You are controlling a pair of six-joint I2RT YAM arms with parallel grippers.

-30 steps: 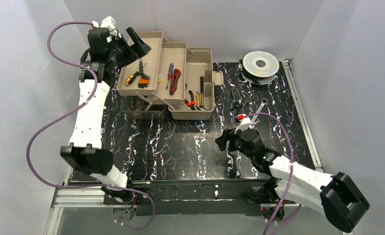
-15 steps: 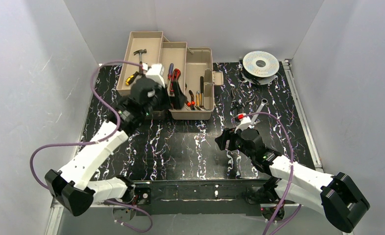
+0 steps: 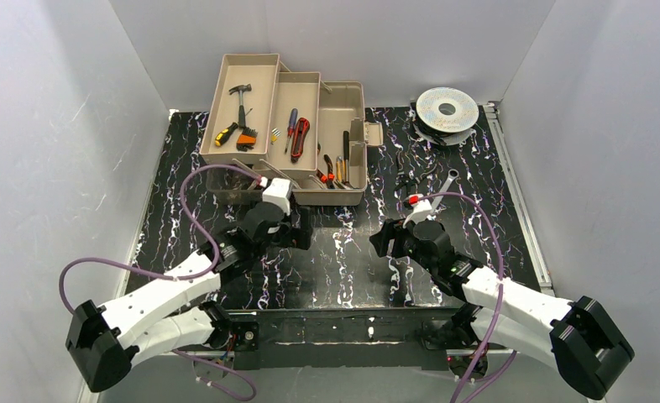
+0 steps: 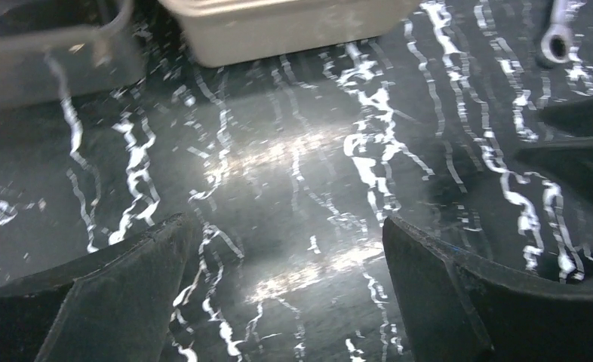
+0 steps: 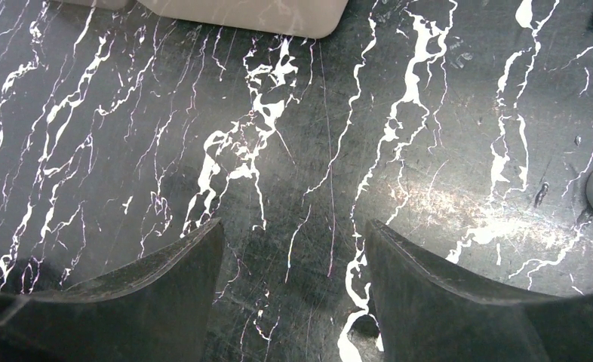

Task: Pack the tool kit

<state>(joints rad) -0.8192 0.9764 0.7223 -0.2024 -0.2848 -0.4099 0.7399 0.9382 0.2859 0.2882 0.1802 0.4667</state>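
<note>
Left gripper [image 4: 286, 283] hangs wide open, empty, just in front of toolbox [image 3: 331, 198]; right gripper [image 5: 293, 279] open too, nothing held. Toolbox at rear of worktop [image 3: 343, 260], trays [image 3: 255, 71] out, tools [image 3: 293, 126] inside. Loose wrench [image 3: 448, 180] lies to its right. Prob. next: right arm's nearer, straddle shaft squarely.

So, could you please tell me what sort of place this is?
Probably a robotics lab test cell: plain white walls enclose a black marbled table, with left arm and right arm bolted at its near edge.
</note>
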